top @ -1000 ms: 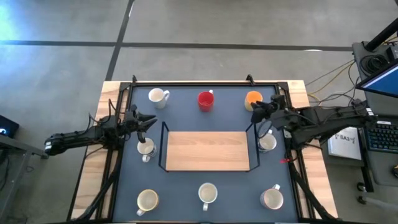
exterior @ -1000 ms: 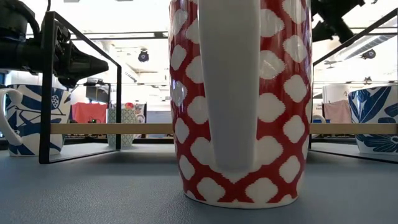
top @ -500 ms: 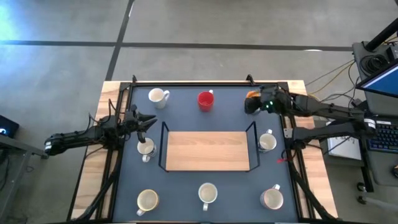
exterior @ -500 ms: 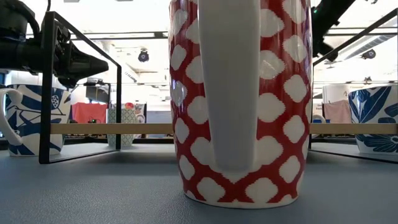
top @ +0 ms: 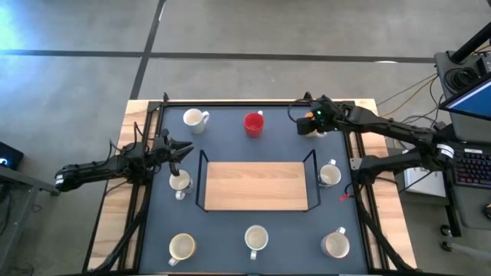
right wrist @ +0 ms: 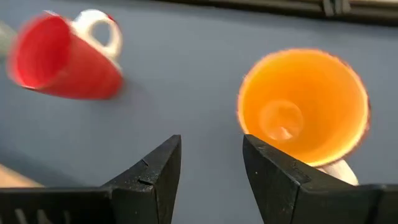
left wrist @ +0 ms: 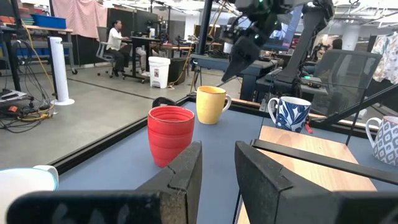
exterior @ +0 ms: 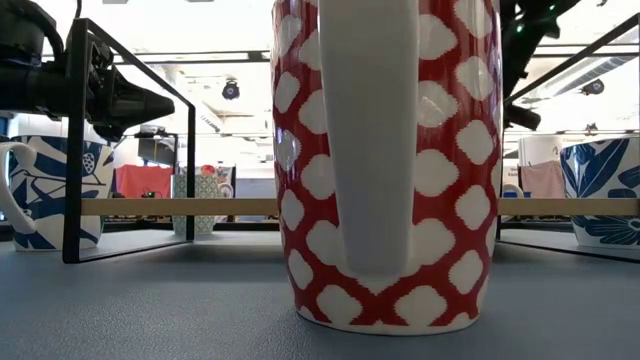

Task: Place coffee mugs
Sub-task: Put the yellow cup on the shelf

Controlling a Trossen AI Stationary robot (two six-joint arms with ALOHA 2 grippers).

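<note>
The orange mug (right wrist: 303,106) stands upright on its base on the dark mat at the far right. It also shows in the left wrist view (left wrist: 211,104). My right gripper (right wrist: 211,168) hovers above it, open and pointing down, with the mug's rim just off one finger; in the high view the gripper (top: 308,125) covers the mug. The red mug (top: 254,123) stands to its left, and a white mug (top: 194,119) stands farther left. My left gripper (top: 180,150) waits open beside the rack's left end, above another white mug (top: 179,182).
A wooden board (top: 255,185) in a black wire rack (top: 202,180) fills the middle. A blue-patterned mug (top: 330,175) stands right of it. Three mugs line the near edge (top: 182,246), (top: 255,238), (top: 336,244); the middle one is red-and-white patterned (exterior: 385,160). People sit in the room beyond.
My right arm has swung toward the table's far edge. Its gripper has come over the orange mug and tipped to point down. No mug has moved.
</note>
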